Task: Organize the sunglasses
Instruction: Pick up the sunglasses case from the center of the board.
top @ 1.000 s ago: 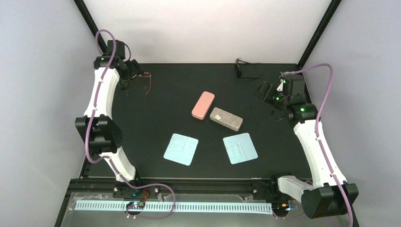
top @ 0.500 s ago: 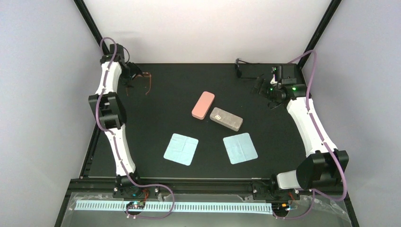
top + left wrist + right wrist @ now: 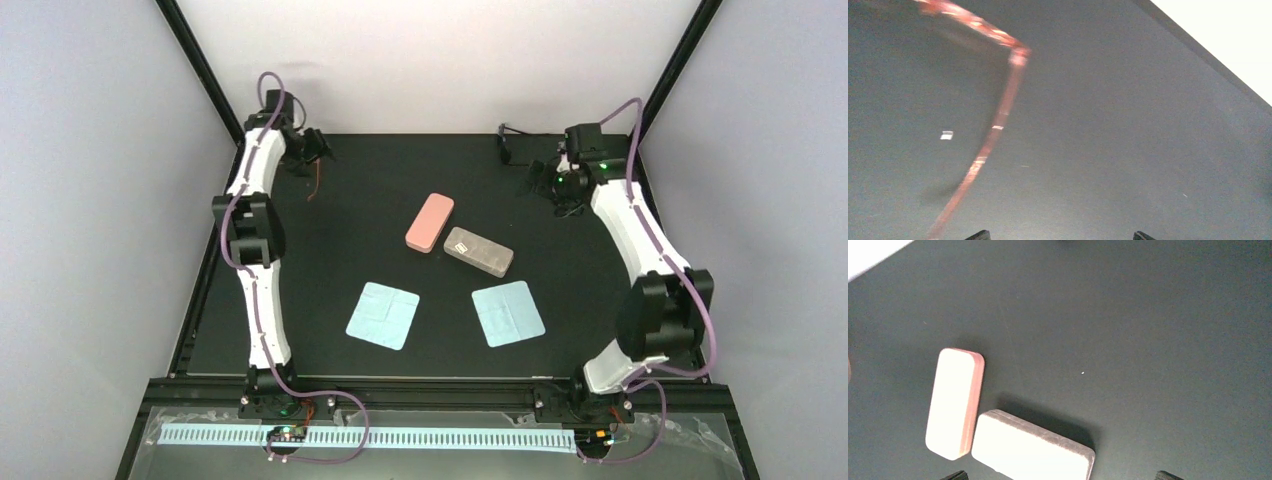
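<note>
Right gripper (image 3: 542,180) wide, empty, just near-right of sunglasses (image 3: 506,146).

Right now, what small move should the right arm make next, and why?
Probably turn the right gripper toward the sunglasses at the far edge. Its jaws stand open and empty, yet its camera faces the pink case, not the sunglasses close by.

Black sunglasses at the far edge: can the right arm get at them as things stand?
Probably yes: the right gripper is open close beside the sunglasses, nothing between them. Its wrist view misses them, so it may need turning.
</note>
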Controlling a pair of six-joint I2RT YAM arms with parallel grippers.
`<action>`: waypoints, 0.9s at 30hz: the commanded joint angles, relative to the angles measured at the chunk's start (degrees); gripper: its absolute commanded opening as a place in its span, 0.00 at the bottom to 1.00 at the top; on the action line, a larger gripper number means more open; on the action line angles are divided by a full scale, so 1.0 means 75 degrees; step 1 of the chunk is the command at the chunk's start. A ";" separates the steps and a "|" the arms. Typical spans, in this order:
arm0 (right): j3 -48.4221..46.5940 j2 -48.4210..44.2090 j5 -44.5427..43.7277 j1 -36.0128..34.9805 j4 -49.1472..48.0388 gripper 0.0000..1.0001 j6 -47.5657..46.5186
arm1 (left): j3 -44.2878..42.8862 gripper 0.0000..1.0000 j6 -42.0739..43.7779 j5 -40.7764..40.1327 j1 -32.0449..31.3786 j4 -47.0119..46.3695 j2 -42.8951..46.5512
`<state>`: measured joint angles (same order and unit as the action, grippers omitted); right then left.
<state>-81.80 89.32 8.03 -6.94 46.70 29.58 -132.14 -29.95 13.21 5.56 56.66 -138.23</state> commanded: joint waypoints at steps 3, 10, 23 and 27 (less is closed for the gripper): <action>-0.0559 0.1143 0.0540 -0.0035 0.0219 0.99 -0.0673 | -0.0148 0.76 0.0488 0.0354 -0.0936 0.0084 0.0182; -0.0663 0.1495 0.0710 -0.0073 0.0719 0.99 -0.0719 | 0.0535 0.81 0.0626 -0.0152 -0.2094 0.0150 0.0828; 0.1692 -0.0104 0.1182 -0.0071 0.0253 0.99 -0.1273 | 0.1995 0.99 0.1622 -0.0916 -0.4261 0.0244 0.1437; 0.2138 -0.0718 0.1143 -0.0071 0.0288 1.00 -0.1353 | 0.2093 0.99 0.1790 -0.0851 -0.4524 0.0306 0.1292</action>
<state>-68.49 88.90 15.59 -7.16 49.25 21.37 -116.55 -19.46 7.53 -27.49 57.60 -128.29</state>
